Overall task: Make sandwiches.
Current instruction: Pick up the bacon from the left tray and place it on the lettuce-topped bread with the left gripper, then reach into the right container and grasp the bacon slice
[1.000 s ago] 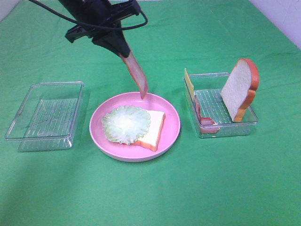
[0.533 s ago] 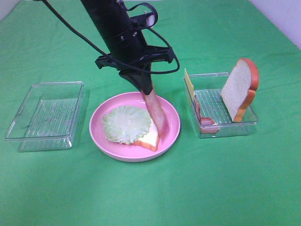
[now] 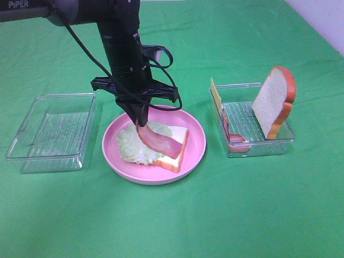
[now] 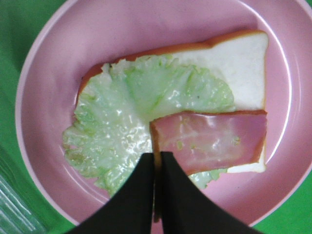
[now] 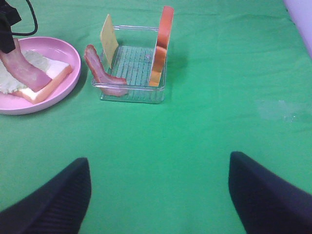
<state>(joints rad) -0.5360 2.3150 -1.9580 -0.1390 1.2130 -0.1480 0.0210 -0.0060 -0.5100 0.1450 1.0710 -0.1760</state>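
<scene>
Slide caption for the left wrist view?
Left gripper pinches a bacon strip lying across lettuce and bread on a pink plate.

Evenly lit green tablecloth

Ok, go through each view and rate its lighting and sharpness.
Exterior high: even, soft light, faint shadow under the pink plate. Left wrist: the bacon strip and lettuce look slightly soft, the left gripper near-black. Right wrist: the right gripper is a dark blur; the clear tray is sharp.
</scene>
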